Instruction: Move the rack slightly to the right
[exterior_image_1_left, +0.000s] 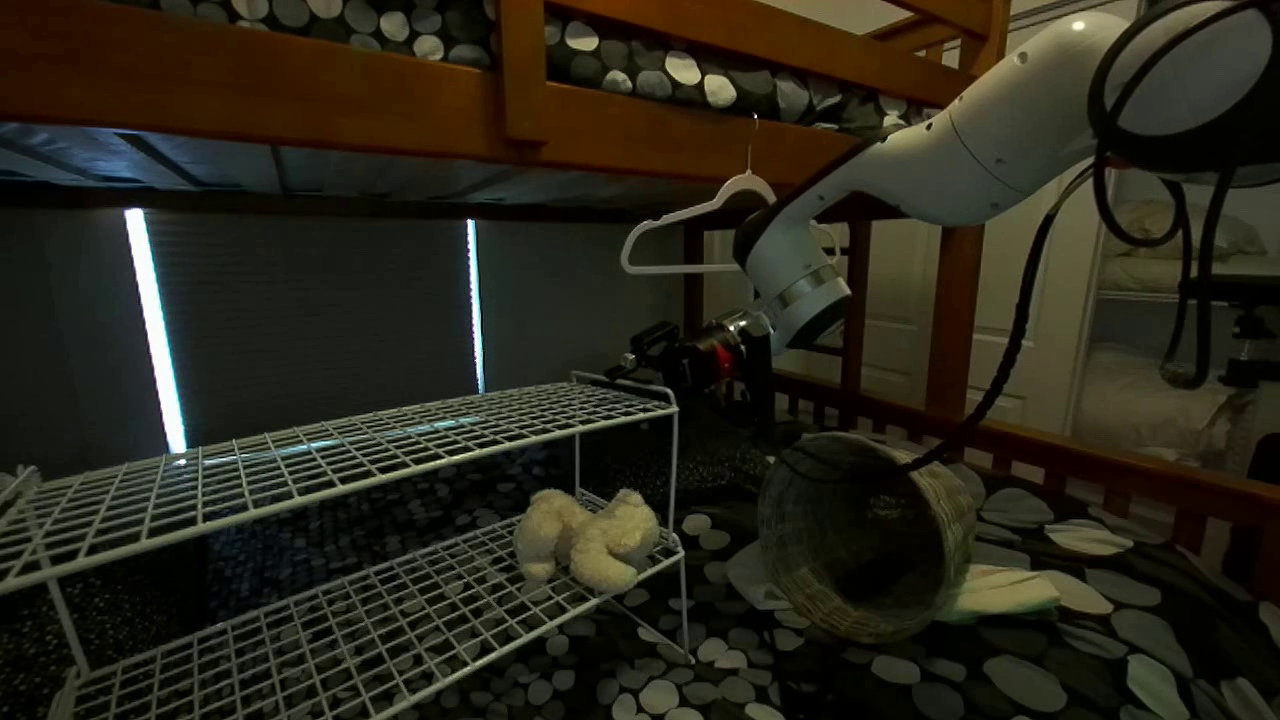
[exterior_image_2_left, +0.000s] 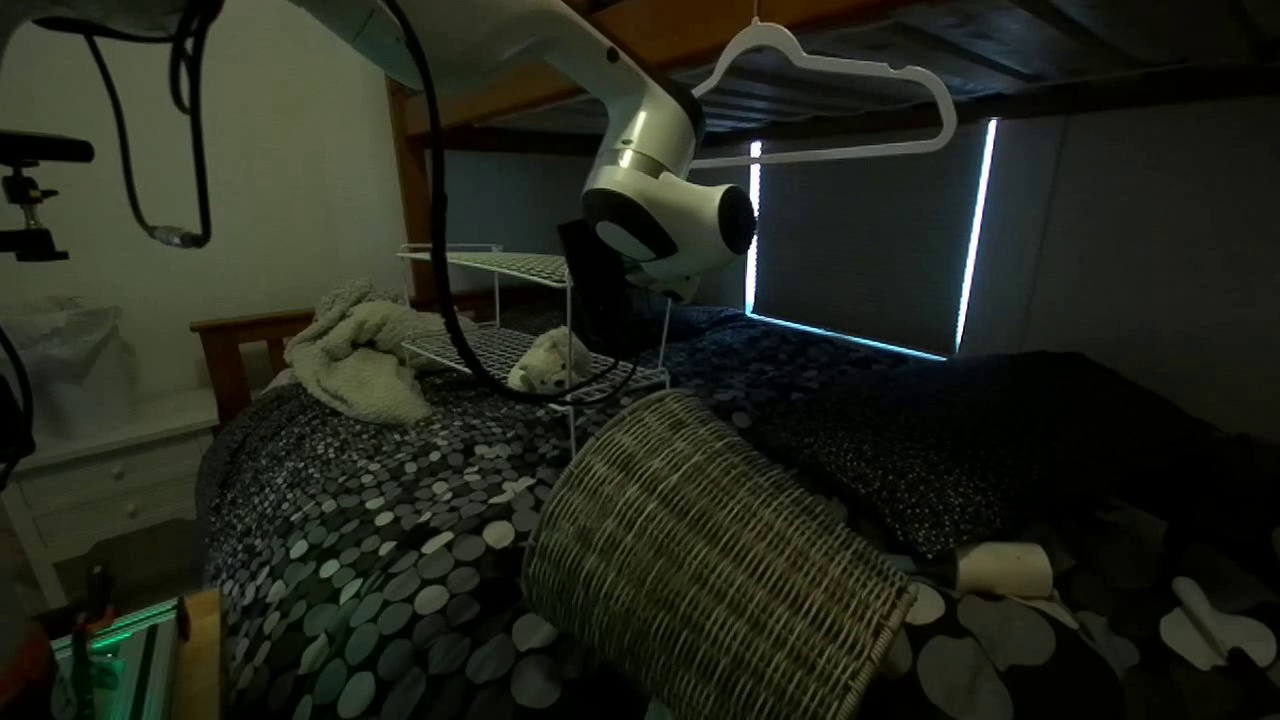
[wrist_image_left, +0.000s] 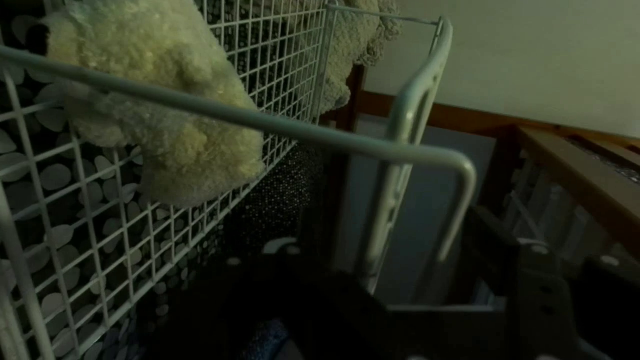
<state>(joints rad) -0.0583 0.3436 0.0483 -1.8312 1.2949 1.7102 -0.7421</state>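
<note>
The white wire rack (exterior_image_1_left: 330, 440) stands on the bed with two mesh tiers. It shows behind the arm in an exterior view (exterior_image_2_left: 515, 263), and its near end fills much of the wrist view (wrist_image_left: 250, 117). My gripper (exterior_image_1_left: 630, 362) is at the upper tier's raised end rail, on the basket side. In the wrist view, my gripper (wrist_image_left: 397, 224) has its dark fingers apart, with the rail's bent end and the tier's edge between them. No firm contact shows. The picture is dark around the fingertips. In an exterior view the arm hides the fingertips.
A cream plush toy (exterior_image_1_left: 585, 540) lies on the lower tier. A wicker basket (exterior_image_1_left: 945, 540) lies on its side beside the rack. A white hanger (exterior_image_1_left: 690, 268) hangs from the wooden bunk rail (exterior_image_1_left: 650, 140) close to the arm. A fleece blanket (exterior_image_2_left: 375, 360) lies by the rack's far end.
</note>
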